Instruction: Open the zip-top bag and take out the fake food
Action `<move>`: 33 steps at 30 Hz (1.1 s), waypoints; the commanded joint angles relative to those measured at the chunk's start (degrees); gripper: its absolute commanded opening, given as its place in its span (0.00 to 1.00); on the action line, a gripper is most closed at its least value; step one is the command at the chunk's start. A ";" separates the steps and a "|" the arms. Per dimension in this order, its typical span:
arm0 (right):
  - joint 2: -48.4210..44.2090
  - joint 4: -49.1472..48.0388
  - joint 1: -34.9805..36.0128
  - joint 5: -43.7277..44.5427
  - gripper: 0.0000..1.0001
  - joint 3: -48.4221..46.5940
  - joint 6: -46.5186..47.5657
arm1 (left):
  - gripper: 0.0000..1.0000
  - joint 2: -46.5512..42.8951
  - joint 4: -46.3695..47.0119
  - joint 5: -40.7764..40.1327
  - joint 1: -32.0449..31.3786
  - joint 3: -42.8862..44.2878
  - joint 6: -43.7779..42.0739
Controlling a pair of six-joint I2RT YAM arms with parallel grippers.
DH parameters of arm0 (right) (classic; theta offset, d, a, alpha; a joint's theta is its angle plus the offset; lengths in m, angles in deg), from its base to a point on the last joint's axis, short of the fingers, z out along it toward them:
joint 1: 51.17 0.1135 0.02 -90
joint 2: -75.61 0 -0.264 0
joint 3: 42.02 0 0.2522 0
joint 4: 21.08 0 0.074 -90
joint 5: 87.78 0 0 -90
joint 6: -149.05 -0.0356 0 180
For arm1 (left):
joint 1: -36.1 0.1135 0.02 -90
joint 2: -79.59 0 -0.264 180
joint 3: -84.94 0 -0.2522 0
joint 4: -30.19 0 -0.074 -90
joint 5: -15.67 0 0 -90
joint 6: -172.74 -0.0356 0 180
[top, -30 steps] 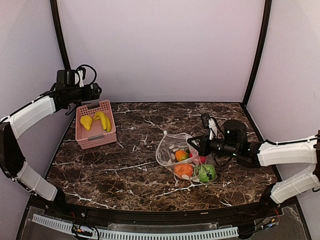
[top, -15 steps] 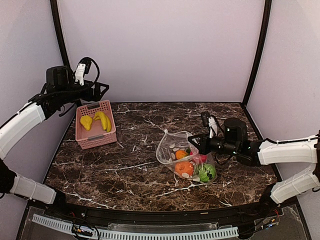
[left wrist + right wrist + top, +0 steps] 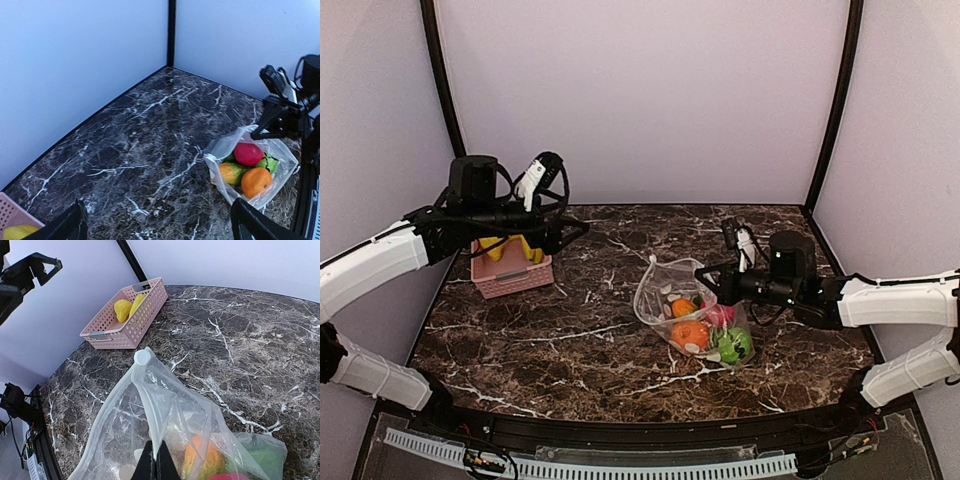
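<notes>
Closest to you, right of center on the tabletop (image 3: 570, 340), there's the bag (image 3: 658, 300) with the toy food (image 3: 248, 154) inside it: an orange ball (image 3: 691, 336), a green ball (image 3: 734, 345), a pink-red ball (image 3: 720, 316) and a smaller orange piece. Your right tool (image 3: 703, 273) is clamped tight on the clear plastic right by the white zip strip (image 3: 143, 357). It's holding that edge up off the tabletop while the bottom with the food rests on it. Further back on the left, your left tool (image 3: 572, 230) hangs in the air, jaws spread wide with nothing in them, well apart from the bag. Past that, at the far left, is the pink basket (image 3: 515, 280) with yellow pieces (image 3: 122, 309) in it.
</notes>
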 commanded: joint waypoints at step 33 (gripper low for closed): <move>0.81 -4.88 2.28 -2.88 0.00 1.76 -4.74 | 0.60 37.20 10.40 5.82 -26.29 8.64 -24.61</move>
